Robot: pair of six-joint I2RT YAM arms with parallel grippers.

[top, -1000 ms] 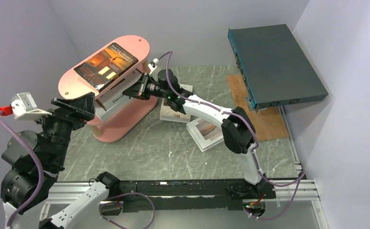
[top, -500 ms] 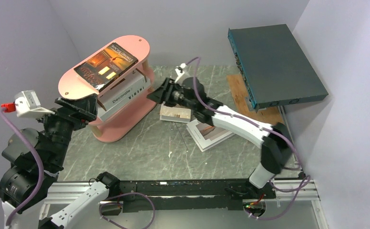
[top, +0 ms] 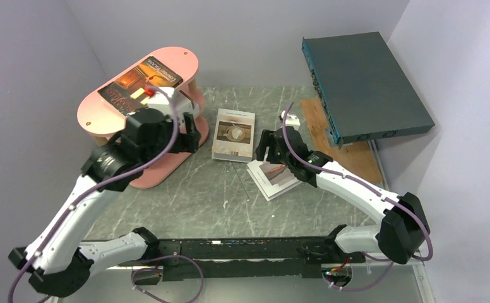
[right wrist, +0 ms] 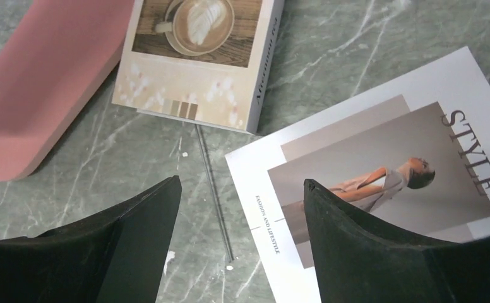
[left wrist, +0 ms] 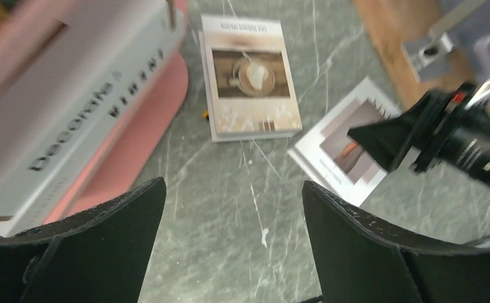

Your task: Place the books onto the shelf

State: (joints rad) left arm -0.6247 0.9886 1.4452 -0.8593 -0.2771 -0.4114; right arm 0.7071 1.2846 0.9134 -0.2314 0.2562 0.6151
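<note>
Top: left arm (top: 72, 208) rises from the near-left base, wrist beside the lower tier of the shelf (top: 182, 60). The right arm (top: 350, 183) runs low over the bench (top: 185, 202), elbow at near right, wrist above the STYLE book (top: 274, 180). The orange book (top: 138, 82) lies flat on the top tier, title too small to read. The coffee book (top: 233, 132) lies flat on the bench just right of the shelf, with the STYLE book near it, askew. A teal box (top: 365, 85) sits tilted at back right above a board (top: 356, 164). Bench is green, marble-veined. Walls pale grey-lilac.

Left wrist: the left fingers (left wrist: 97, 246) are spread wide over bare bench, nothing between them. The Decorate book (left wrist: 72, 107) lies in a shelf tier. It reads "Decorate"; the second word is blurred. Coffee book and STYLE book lie beyond.

Right wrist: the right fingers (right wrist: 122, 240) are wide apart and empty, above the bench. The STYLE book's corner is under one finger. Cover reads "STYLE" and "FASHION AND LIFESTYLE". Coffee book shows a latte photo, spine unreadable. The pink shelf base is at left.
</note>
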